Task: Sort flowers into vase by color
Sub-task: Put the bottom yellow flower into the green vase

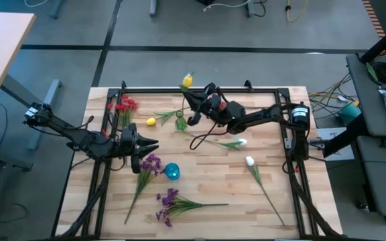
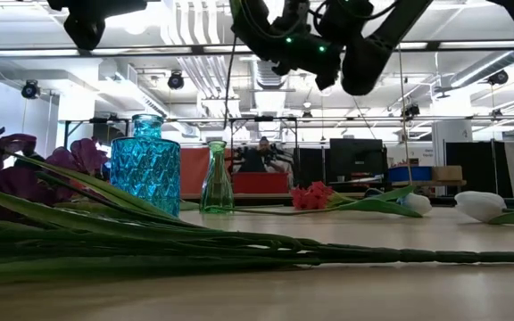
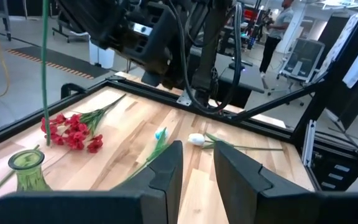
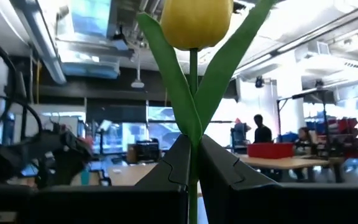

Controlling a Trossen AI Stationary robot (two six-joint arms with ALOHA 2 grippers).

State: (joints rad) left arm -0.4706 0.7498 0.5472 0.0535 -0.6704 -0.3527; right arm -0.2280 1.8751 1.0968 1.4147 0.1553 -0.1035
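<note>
My right gripper (image 1: 194,100) is shut on a yellow tulip (image 1: 187,82) held high over the table's far middle. The tulip's stem (image 3: 45,74) hangs down toward the small green glass vase (image 1: 180,122). My left gripper (image 1: 151,144) is open and empty, high over the table's left, next to the purple flowers (image 1: 151,164) and the blue vase (image 1: 172,171). Red flowers (image 1: 124,105), a second yellow flower (image 1: 151,121), two white buds (image 1: 242,142) (image 1: 250,161) and another purple bunch (image 1: 168,201) lie flat on the table. My right gripper pinches the yellow tulip's thin stem (image 4: 192,140) between its two fingers, just below the bud (image 4: 194,22) and where the leaves join. The fingers lie across the stem. The flower is lifted clear, bud up, with the long stem hanging below the fingers over the green vase (image 3: 27,168).
A black metal frame (image 1: 200,89) runs around the wooden table top. The blue vase (image 2: 145,174) and the green vase (image 2: 217,178) stand upright. Long green stems (image 2: 239,250) lie across the near part. People show in the room beyond (image 3: 272,37).
</note>
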